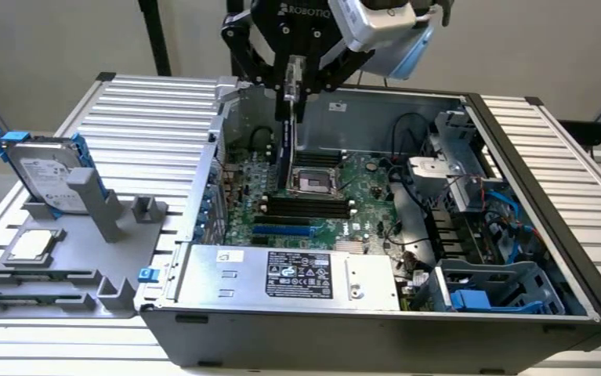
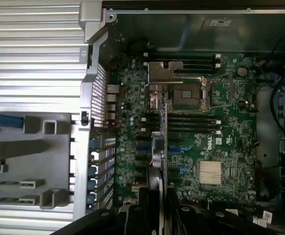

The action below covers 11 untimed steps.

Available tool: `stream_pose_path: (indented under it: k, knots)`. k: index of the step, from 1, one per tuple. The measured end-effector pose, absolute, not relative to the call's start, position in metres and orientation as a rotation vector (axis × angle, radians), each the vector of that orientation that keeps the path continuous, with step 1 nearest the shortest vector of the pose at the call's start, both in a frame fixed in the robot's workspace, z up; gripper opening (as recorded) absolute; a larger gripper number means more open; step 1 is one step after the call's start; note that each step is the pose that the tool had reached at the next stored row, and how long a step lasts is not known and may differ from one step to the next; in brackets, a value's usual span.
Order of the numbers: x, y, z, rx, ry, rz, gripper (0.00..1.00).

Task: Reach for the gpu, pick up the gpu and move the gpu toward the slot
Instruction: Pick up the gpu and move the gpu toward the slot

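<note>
The open computer case [image 1: 551, 258] lies on the slatted table [image 1: 143, 117], with the motherboard [image 1: 321, 196] on its floor and the power supply [image 1: 290, 274] in its near part; the gripper [image 1: 294, 78] hangs above the case's far end, holding the gpu [image 1: 291, 117] edge-on over the motherboard. On the exterior view's left, beside the case, stands a fixture [image 1: 59, 274]; the hard drive [image 1: 44, 176] stands upright in its far part, and the small chip [image 1: 30, 245] lies flat nearer the camera.
</note>
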<state>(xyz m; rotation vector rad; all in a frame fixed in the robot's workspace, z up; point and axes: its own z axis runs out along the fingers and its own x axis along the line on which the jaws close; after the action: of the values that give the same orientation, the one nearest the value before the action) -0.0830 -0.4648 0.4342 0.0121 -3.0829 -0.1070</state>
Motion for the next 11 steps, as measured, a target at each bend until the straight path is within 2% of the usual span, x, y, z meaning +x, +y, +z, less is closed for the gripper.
stream_pose_path:
  k: [11]
  knots:
    - [-0.043,-0.443,0.419,0.012,-3.083,-0.107,0.26]
